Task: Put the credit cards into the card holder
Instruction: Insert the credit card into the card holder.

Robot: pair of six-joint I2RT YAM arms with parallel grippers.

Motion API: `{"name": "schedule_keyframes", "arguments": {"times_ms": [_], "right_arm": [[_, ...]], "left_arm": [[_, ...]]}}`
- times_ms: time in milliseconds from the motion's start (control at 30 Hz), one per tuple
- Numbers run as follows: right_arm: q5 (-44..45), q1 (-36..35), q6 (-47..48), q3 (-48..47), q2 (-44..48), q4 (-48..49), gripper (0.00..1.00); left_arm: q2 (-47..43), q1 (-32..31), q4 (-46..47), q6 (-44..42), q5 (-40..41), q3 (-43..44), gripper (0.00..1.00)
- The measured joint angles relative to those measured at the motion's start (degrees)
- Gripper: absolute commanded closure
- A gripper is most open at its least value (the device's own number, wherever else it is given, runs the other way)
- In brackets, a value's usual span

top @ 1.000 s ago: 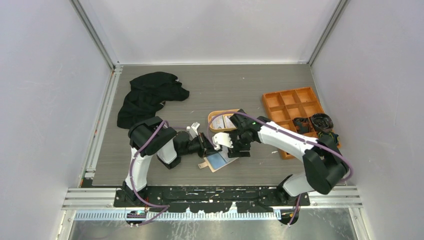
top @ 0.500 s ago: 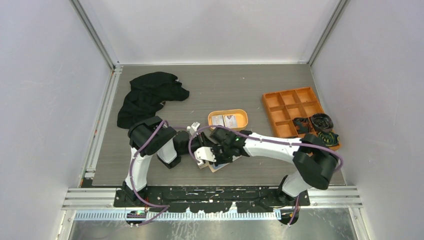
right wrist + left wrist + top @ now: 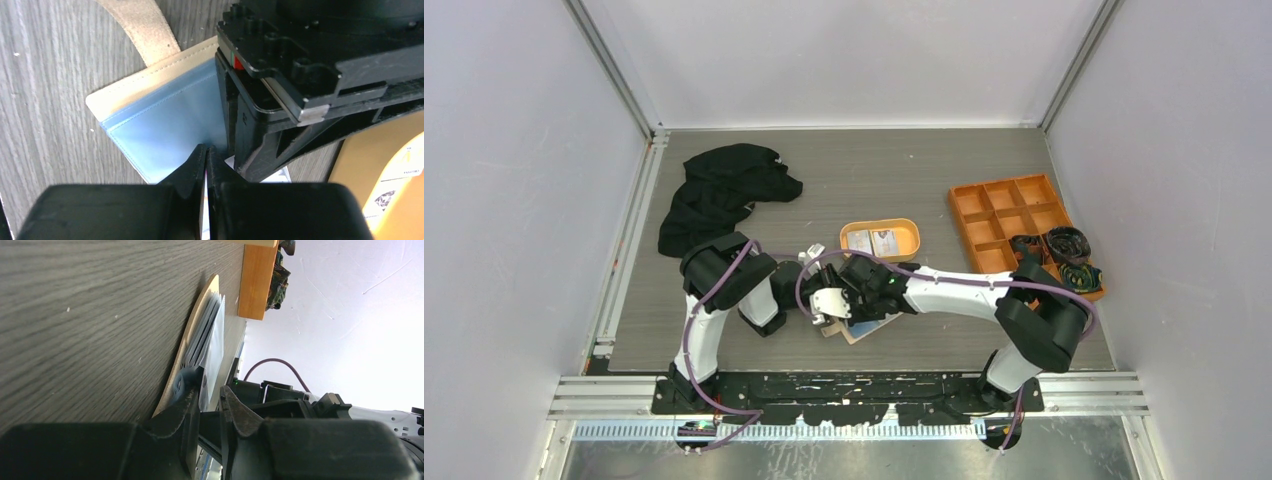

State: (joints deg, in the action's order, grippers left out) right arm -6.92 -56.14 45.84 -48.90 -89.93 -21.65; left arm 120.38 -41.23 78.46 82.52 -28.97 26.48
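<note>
1. The credit cards point(image 3: 871, 241) I judge thin, stiff, light and slick; lying flat they offer little to pinch, so I would take one by a short edge, or tip it up against the wall of the orange oval tray point(image 3: 911, 240), where at least two lie side by side.
2. The card holder point(image 3: 160, 125) looks soft and limp; it lies open on the tabletop point(image 3: 874, 180) near the front edge, between the two arms, pale blue lining up; I expect its pockets to sag shut, so one leaf wants holding by its free edge while a card slides in.
3. The left end effector point(image 3: 210, 392) sits low at the holder's edge; its jaws stand a narrow gap apart and a pale sheet runs into that gap; whether it is pinched I cannot tell.
4. The right end effector point(image 3: 205, 155) has its jaws together just over the blue lining, close beside the left one's body; a thin pale sliver shows between the pads; it may be a card on edge, though I cannot tell.
5. What looks like one pale card point(image 3: 216, 347) stands out from among the pockets in the left wrist view, only partly in; the tray lies a little beyond the holder.
</note>
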Motion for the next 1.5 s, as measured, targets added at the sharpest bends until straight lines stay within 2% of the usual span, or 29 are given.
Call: {"name": "schedule_keyframes", "arguments": {"times_ms": [300, 400, 567, 700, 833, 967, 1033, 1100, 1133, 1167, 1233, 1267, 1333, 1500], "right_arm": [[0.6, 4.3, 0.7, -0.4, 0.4, -2.8, 0.92], [-0.3, 5.1, 0.7, -0.7, 0.6, -3.6, 0.88], [-9.6, 11.0, 0.5, -1.7, 4.6, -9.6, 0.77], [-17.7, 18.6, -0.8, -1.8, 10.4, -11.8, 0.74], [-22.2, 23.8, -3.2, -2.8, 11.0, -12.7, 0.72], [-22.2, 24.8, -5.2, -5.1, 6.7, -14.9, 0.7], [-20.9, 24.9, -5.7, -6.7, 4.2, -16.2, 0.68], [-18.9, 25.2, -5.8, -7.9, 2.1, -17.3, 0.66], [-18.1, 25.3, -5.9, -8.3, 1.3, -17.6, 0.66], [-17.3, 25.5, -6.0, -8.6, 0.7, -18.1, 0.66], [-16.4, 25.8, -6.3, -9.1, -0.3, -19.1, 0.66], [-16.1, 25.9, -6.6, -9.4, -1.0, -19.6, 0.66], [-15.6, 25.9, -7.0, -10.3, -2.4, -20.6, 0.66], [-14.6, 25.9, -7.7, -11.4, -5.9, -21.6, 0.65]], "left_arm": [[0.3, 0.4, 0.1, 0.1, -0.5, 0.8, 0.73], [0.4, 0.5, 0.2, 0.1, -0.7, 1.1, 0.7], [-0.9, 0.7, -1.4, -0.3, -1.0, 1.1, 0.68], [-6.0, 1.2, -9.2, -3.2, -0.2, 0.1, 0.68], [-16.1, 1.2, -21.2, -8.0, 1.5, -1.0, 0.68], [-27.8, 1.2, -32.0, -14.3, 3.7, -1.6, 0.67], [-35.9, 0.6, -39.8, -19.0, 6.6, -1.9, 0.62], [-44.2, -0.4, -47.1, -23.7, 10.1, -2.2, 0.52], [-48.1, -0.9, -49.9, -25.6, 11.3, -2.5, 0.44], [-52.8, -1.3, -52.9, -27.8, 12.9, -3.3, 0.34], [-60.7, -1.8, -56.9, -30.5, 15.1, -5.6, 0.05], [-65.0, -1.8, -58.6, -31.5, 16.3, -7.6, 0.01], [-71.9, -1.8, -60.4, -32.1, 18.2, -11.6, 0.01], [-82.1, -1.6, -63.6, -30.8, 20.5, -21.3, 0.16]]}}
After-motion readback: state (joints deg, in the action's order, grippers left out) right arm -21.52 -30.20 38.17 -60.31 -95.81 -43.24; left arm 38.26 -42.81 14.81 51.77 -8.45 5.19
